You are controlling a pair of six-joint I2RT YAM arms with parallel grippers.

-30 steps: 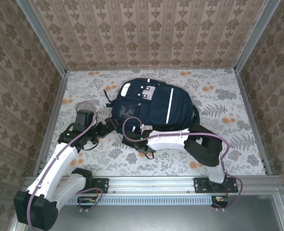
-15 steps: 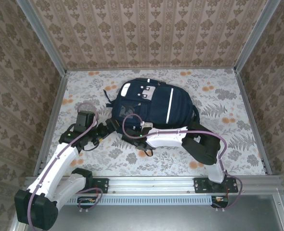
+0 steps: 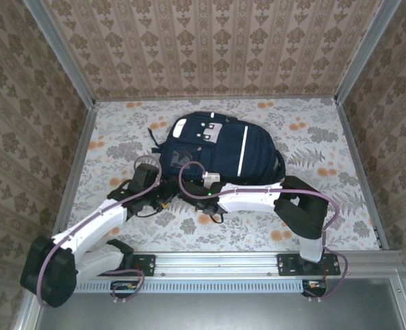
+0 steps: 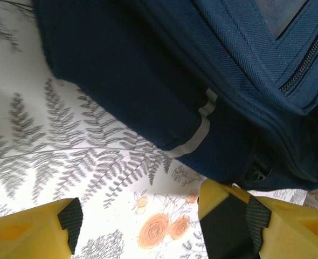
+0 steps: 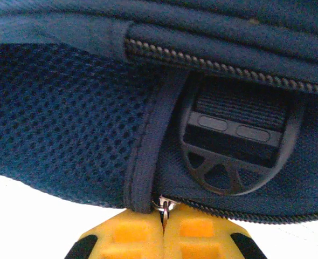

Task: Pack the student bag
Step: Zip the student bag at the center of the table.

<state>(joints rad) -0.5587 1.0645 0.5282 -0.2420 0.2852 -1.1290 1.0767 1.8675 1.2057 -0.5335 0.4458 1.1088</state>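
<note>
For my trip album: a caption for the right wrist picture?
Right gripper pinched shut on a small metal zipper pull of the student bag, near its black buckle.

Left arm: your left arm (image 3: 96, 223) reaches from its base at the near left corner up and to the right, stretched long and low, with the wrist ending near the middle.
Left gripper: your left gripper (image 4: 137, 218) stands wide apart, one yellow finger (image 4: 35, 229) at each lower corner of its wrist view, nothing between them.
Right arm: your right arm (image 3: 248, 199) rises from its base, folds at the elbow, and lays its white forearm leftward toward the left wrist.
Right gripper: your right gripper (image 5: 163, 224) has its yellow fingers (image 5: 132, 234) pressed together, a small metal zipper ring (image 5: 163, 205) caught at their seam.
</note>
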